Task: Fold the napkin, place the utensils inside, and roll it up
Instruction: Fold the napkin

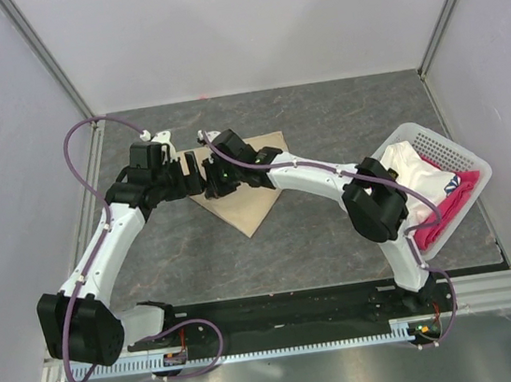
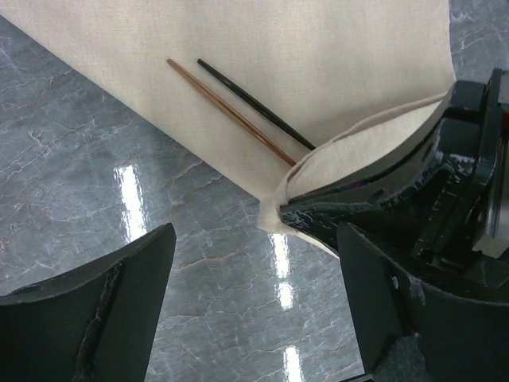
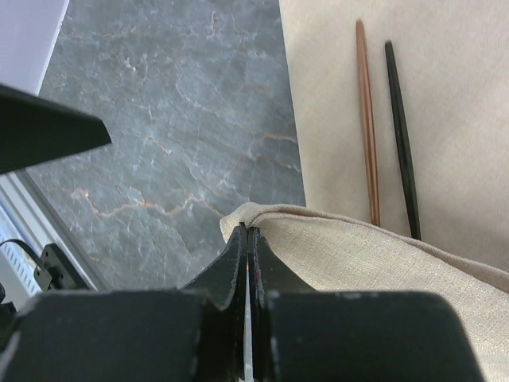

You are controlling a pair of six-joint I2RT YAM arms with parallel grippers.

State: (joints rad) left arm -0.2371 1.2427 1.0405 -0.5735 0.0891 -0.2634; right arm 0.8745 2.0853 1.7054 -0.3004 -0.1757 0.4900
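Closest to the lens in the right wrist view, the right gripper (image 3: 246, 231) has its two fingers pressed together on a raised edge of the napkin (image 3: 342, 95), with a thin fold of beige cloth pinched at the tips, lower centre of the frame. From that pinch the raised cloth runs to the lower right and hides the near ends of two slim sticks lying on the flat part of the napkin. These are the brown utensil (image 3: 367, 119) on the left and the black utensil (image 3: 400, 135) on its right, close and nearly parallel, both reaching toward the top of the frame. Grey marbled table (image 3: 159, 119) fills the left half.

In the left wrist view, the left gripper (image 2: 256, 239) is spread wide, one finger in each lower corner, and it grips nothing. Between the fingers we see only table, with the napkin's raised corner beyond the tips. Its fingers do not touch the table. The right gripper's dark fingers enter from the right of that frame with the curled cloth over them.

In the top view the napkin lies at the centre of the table, one corner pointing to the bottom of the frame. Both arms meet over its upper left part and probably cover the utensils there. A white basket (image 1: 468, 158) at the right holds a white cloth (image 1: 408, 166) and a pink-red cloth (image 1: 449, 194) — well apart from the napkin.
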